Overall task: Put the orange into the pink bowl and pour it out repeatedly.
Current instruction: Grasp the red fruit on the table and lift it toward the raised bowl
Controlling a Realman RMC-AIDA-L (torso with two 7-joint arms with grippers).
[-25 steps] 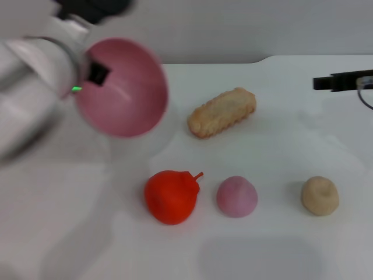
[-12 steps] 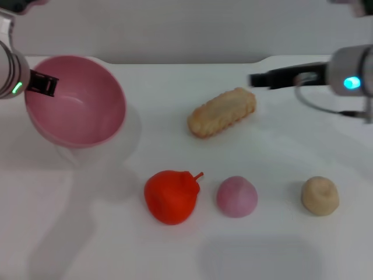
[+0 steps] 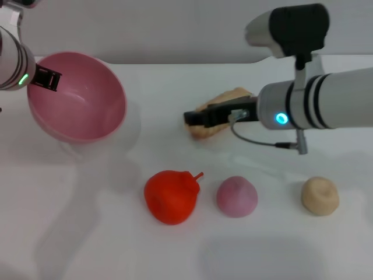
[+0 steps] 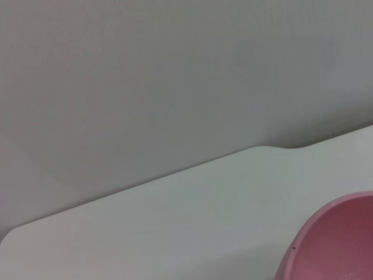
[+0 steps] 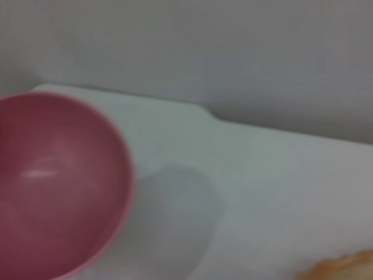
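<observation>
Left gripper [image 3: 44, 79] clamps the pink bowl [image 3: 78, 99] by its rim near the bench's [image 3: 175, 256] far-left corner, tilted open and empty, likely awaiting fruit. The orange [image 3: 172, 196] lies near the middle of the bench. Right gripper [image 3: 189, 118] reaches mid-bench; cannot tell its opening.

The left claw [image 3: 46, 79] is raised at far left, while the right claw [image 3: 195, 118] reaches leftward mid-table.

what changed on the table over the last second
The left tool, gripping the rim of the pink bowl, swung it left and turned it from tipped-over to more upright, still empty. The right tool came in from the right edge, now over the bread roll. The orange, pink lump and beige lump stayed put.
</observation>
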